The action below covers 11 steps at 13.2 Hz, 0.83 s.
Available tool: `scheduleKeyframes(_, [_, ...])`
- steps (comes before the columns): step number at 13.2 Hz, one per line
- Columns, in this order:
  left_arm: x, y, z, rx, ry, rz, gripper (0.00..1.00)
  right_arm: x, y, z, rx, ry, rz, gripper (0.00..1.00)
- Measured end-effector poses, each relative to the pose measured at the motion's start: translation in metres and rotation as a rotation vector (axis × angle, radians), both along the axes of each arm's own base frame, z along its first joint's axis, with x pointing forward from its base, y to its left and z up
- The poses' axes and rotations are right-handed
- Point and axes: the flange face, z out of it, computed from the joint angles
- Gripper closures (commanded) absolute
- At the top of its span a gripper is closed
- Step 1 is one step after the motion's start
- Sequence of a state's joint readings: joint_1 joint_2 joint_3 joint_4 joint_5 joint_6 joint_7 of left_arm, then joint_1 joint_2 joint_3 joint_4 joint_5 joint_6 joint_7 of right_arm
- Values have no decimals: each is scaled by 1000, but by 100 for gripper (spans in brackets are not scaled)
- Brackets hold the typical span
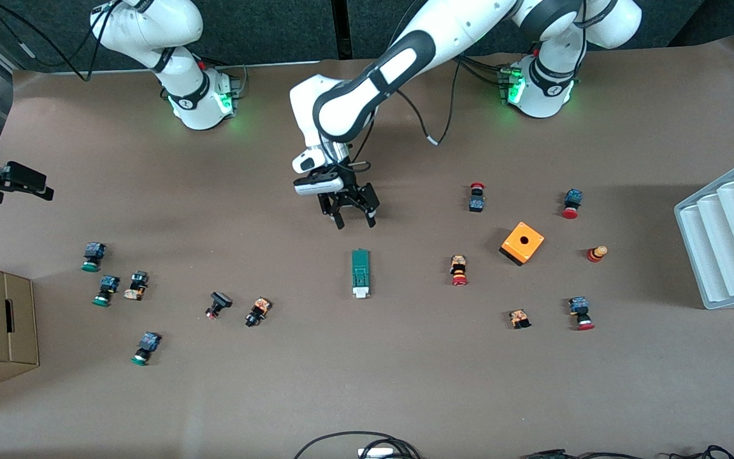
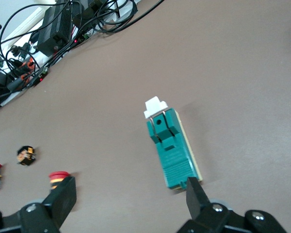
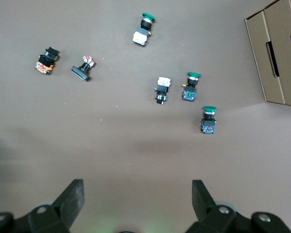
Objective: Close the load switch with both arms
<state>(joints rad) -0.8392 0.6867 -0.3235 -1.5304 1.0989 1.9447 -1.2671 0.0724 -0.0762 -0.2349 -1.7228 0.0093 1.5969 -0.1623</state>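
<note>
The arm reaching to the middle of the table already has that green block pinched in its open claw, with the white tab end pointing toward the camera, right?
No. The left gripper is open but empty: the front view shows the load switch lying untouched on the table.

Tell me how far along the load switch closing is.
Nothing looks done: the load switch lies untouched on the table. In hand: the left gripper hangs open over the table beside its green end. Left: gripping and closing it. The right gripper, open, waits at the right arm's end.

dark-green load switch [image 1: 360, 273] with white tab; orange box [image 1: 522, 243]; brown table [image 1: 367, 382].
</note>
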Motion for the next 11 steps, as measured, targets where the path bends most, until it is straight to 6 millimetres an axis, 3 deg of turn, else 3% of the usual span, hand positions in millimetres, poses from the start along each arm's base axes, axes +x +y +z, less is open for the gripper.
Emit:
scheduleKeyframes(4, [35, 25, 62, 43, 117, -47, 0, 3, -2, 9, -7, -34, -4, 0])
scheduleKeyframes(11, [120, 104, 171, -17, 305, -82, 0, 5, -5, 14, -13, -50, -7, 0])
